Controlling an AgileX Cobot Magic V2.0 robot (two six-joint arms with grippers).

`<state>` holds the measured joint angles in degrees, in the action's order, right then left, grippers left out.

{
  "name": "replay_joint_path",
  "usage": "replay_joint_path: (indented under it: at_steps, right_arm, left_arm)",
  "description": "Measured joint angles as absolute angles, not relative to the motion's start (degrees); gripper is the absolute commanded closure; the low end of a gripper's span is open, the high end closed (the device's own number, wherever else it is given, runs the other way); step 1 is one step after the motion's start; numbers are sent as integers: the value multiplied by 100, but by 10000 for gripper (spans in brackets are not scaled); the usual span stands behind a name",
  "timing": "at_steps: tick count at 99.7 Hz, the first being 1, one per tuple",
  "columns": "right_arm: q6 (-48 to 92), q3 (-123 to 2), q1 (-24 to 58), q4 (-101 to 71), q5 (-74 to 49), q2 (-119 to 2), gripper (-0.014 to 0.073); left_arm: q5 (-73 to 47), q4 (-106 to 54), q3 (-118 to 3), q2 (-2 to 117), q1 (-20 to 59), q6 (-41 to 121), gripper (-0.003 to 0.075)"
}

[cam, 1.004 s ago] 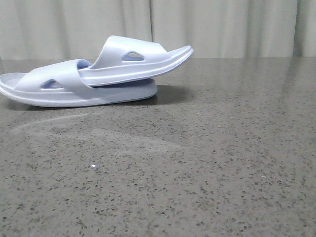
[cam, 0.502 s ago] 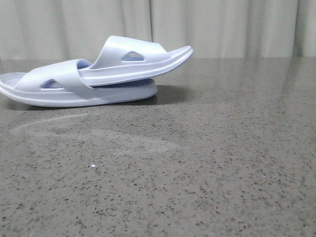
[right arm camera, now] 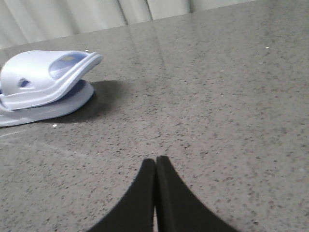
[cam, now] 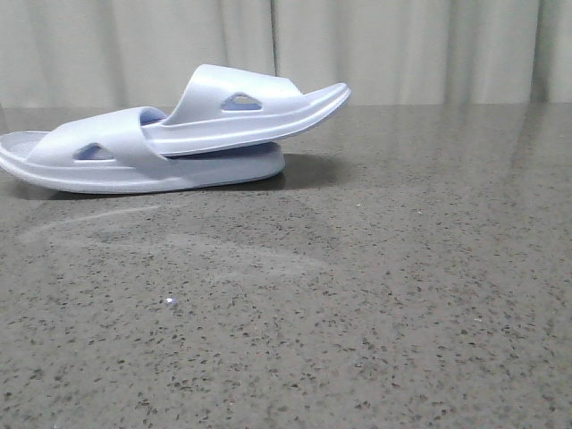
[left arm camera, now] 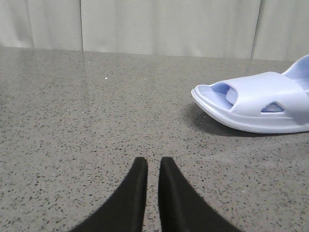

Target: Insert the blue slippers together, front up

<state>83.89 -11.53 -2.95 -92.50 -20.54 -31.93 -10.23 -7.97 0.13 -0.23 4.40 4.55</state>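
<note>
The two pale blue slippers lie nested at the far left of the table. The lower slipper (cam: pixel 107 161) lies flat. The upper slipper (cam: pixel 241 112) has its heel pushed under the lower one's strap and its toe raised to the right. The left wrist view shows the lower slipper (left arm camera: pixel 251 104). The right wrist view shows the upper slipper (right arm camera: pixel 38 75) resting on the lower one (right arm camera: pixel 53 108). My left gripper (left arm camera: pixel 153 162) is empty, with only a thin slit between its fingers. My right gripper (right arm camera: pixel 156 160) is shut and empty. Both are well away from the slippers and out of the front view.
The table is a grey speckled stone surface (cam: pixel 357 295). A pale curtain (cam: pixel 402 49) hangs behind its far edge. A tiny white speck (cam: pixel 169 301) lies on the table near the front left.
</note>
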Motion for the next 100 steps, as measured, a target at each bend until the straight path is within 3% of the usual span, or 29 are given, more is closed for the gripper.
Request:
replay_joint_path:
  at_steps: [13,39,49,78,100]
  right_arm:
    - [7640,-1226,-295,-8133,-1572,-3193,693]
    - [2110,-1355,-295,-2367,-1235,-2913,693]
    - [771,-1277,-295,-873,-1093,-2556,693]
    - [94,50,-295,-64,-406,-1158,693]
    - [74,62,-295,0,-1260,-78,693]
  left_arm:
    - [-1034,-797,13,-23,440,455,705]
    - [-1042,-797,13,-23,440,455,705]
    - [-1042,-797,13,-23,440,455,705]
    - [-1042,-797,13,-23,440,455,705]
    - [-1042,-797,13,-23,440,455,705]
